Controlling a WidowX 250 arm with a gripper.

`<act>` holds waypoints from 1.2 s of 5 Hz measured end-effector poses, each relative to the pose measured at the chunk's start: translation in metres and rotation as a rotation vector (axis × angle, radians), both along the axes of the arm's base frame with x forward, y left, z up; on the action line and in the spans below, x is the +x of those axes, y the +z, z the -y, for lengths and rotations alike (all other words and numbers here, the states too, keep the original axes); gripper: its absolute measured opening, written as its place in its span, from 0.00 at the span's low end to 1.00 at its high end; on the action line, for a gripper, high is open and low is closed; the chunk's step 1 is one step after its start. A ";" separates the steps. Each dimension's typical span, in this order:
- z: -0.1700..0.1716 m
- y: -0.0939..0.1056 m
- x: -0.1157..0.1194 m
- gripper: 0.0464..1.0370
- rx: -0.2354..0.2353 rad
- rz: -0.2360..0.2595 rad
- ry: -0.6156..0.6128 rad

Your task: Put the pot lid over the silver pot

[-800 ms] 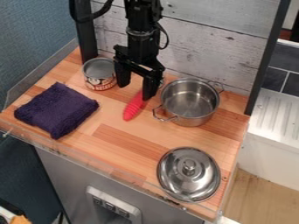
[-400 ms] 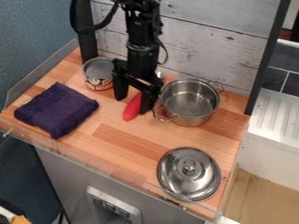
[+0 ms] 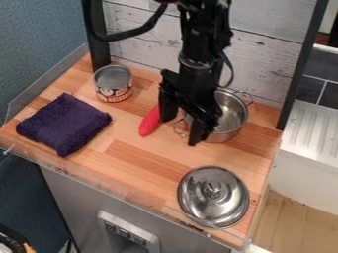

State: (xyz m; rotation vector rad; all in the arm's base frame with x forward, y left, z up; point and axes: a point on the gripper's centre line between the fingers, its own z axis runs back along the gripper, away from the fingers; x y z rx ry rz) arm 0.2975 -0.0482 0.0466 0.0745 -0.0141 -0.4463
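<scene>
Steel lid [image 3: 201, 200], round, knobbed, flat on wood-strip counter [image 3: 142, 165], apart from silver pot [image 3: 232, 116]. Black gripper [image 3: 182, 130] released, fingers spread. Can [image 3: 113, 89] bears printed label; purple towel [image 3: 64, 123] nubby.

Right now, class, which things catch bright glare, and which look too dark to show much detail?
In the camera view, bright highlights on the pot lid and the silver pot; the black gripper mostly a dark shape.
</scene>
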 end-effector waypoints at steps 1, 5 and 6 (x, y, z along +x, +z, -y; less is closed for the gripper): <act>0.031 -0.014 -0.014 0.96 -0.011 0.002 -0.063; 0.056 -0.044 -0.025 0.65 0.009 -0.004 -0.053; 0.051 -0.042 -0.032 0.47 0.009 -0.023 -0.046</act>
